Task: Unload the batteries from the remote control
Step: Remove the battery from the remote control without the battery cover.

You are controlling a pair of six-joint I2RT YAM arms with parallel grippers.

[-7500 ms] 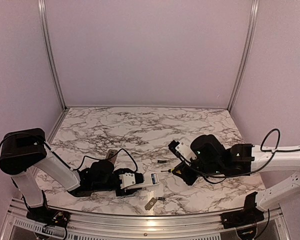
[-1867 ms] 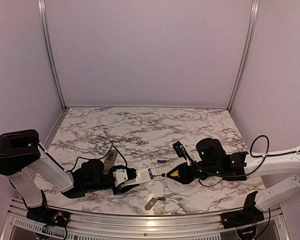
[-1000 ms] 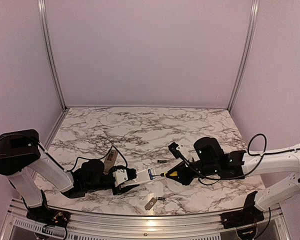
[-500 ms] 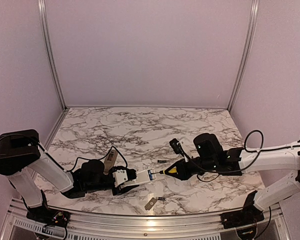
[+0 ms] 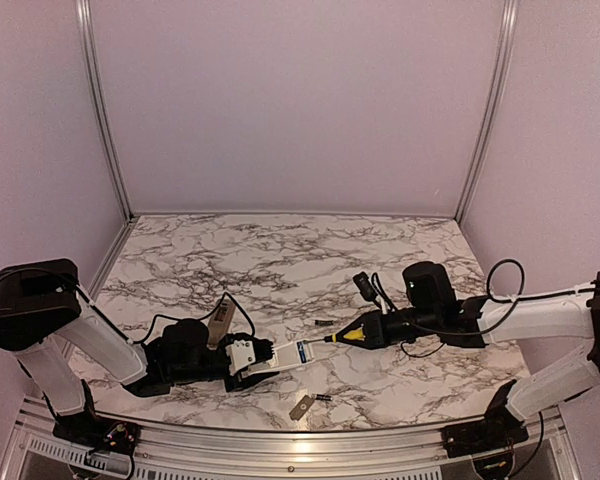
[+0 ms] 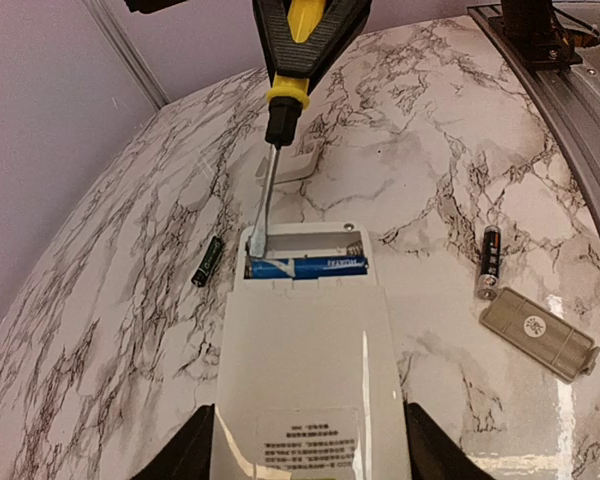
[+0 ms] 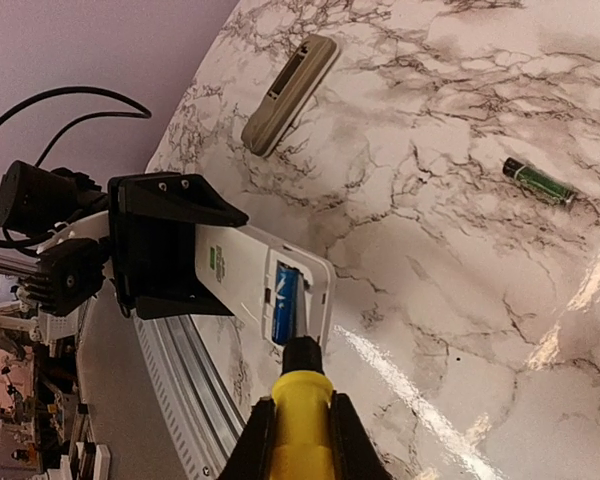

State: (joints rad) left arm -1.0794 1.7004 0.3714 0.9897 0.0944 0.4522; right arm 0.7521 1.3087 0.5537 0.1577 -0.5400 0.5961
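1. The slim blue battery (image 6: pixel 310 267) is seated in the open end compartment of the white plastic remote control (image 6: pixel 305 380), which is clamped in the left gripper (image 6: pixel 310 450).
2. The tip of a yellow-handled screwdriver (image 6: pixel 280 95), clamped in the right gripper (image 7: pixel 300 435), is set at the battery's 9 o'clock end.
3. One dark cylindrical battery (image 6: pixel 207 261) lies apart from the remote's edge at 9 o'clock, a second dark battery (image 6: pixel 489 262) at 3 o'clock.

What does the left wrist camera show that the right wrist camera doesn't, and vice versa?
Only the left wrist: the grey cover plate, a dark battery beside it, and the metal shaft of the screwdriver. Only the right wrist: a second remote lying flat. Both: the white remote, its blue battery, the screwdriver handle, and one loose greenish battery.
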